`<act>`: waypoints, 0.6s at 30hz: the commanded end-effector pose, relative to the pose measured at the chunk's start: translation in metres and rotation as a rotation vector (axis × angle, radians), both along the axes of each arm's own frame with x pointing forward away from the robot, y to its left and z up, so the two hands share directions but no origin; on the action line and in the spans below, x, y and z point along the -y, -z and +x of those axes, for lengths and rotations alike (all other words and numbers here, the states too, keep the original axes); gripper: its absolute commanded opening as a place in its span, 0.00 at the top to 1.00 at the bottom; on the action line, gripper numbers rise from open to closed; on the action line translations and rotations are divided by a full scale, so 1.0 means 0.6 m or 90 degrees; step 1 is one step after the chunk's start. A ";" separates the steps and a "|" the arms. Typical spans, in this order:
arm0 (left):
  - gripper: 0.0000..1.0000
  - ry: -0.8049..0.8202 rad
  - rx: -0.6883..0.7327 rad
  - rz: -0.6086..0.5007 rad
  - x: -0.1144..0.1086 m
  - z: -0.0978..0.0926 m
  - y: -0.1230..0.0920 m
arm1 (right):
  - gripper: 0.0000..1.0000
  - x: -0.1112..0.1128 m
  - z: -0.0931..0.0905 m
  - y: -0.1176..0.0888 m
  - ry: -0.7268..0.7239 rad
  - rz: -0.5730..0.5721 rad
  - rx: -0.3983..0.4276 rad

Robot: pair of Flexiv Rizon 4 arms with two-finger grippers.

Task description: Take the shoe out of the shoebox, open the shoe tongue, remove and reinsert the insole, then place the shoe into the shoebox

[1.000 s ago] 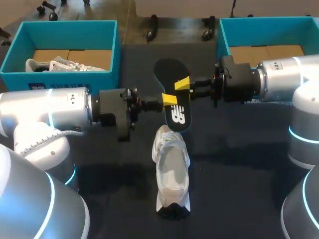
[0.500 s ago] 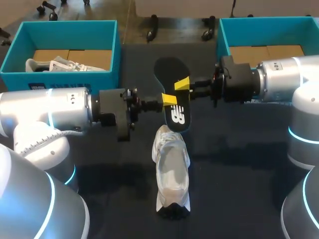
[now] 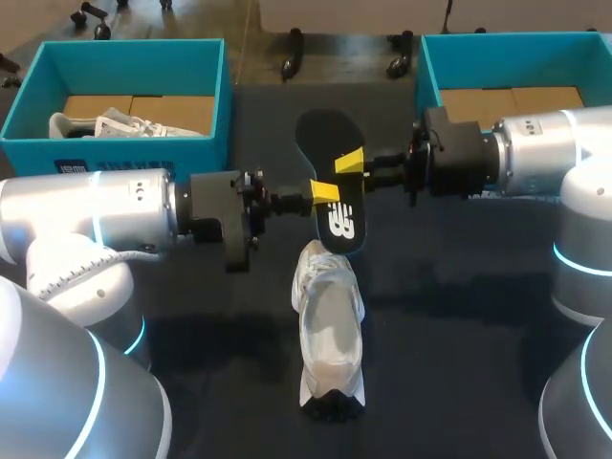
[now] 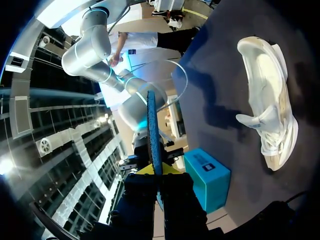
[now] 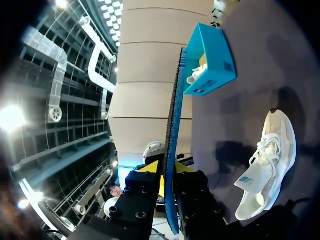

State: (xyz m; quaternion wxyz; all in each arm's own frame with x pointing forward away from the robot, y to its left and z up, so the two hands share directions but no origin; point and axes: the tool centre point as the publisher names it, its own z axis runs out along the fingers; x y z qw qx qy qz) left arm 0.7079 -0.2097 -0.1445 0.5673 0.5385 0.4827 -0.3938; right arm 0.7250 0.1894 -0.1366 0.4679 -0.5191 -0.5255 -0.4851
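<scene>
Two sets of jaws, left and right, grip the black insole [image 3: 323, 143] above the white shoe [image 3: 328, 330] at mid-worktop [image 3: 459, 316] — removal appears done — reinsertion and return to the far-right shoebox [image 3: 427, 67] remain.

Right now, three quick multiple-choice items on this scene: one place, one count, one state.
1. Where is the insole? A held above the shoe on the table; B inside the shoe; C in a box.
2. How many teal shoeboxes? A one; B two; C three.
3. Left gripper? A open; B shut on a lace; C shut on the insole.
Answers: 1 A, it hangs in the air over the shoe. 2 B, left shoebox and right shoebox. 3 C, the insole's edge sits clamped between its fingers.
</scene>
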 end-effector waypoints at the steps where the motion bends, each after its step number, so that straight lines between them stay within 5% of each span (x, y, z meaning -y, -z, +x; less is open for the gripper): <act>1: 1.00 -0.001 0.002 0.000 0.003 -0.001 0.002 | 0.84 -0.003 0.001 0.001 0.001 -0.001 0.000; 18: 1.00 -0.001 0.002 0.000 0.003 -0.001 0.002 | 0.84 -0.001 0.001 0.002 0.016 0.007 -0.001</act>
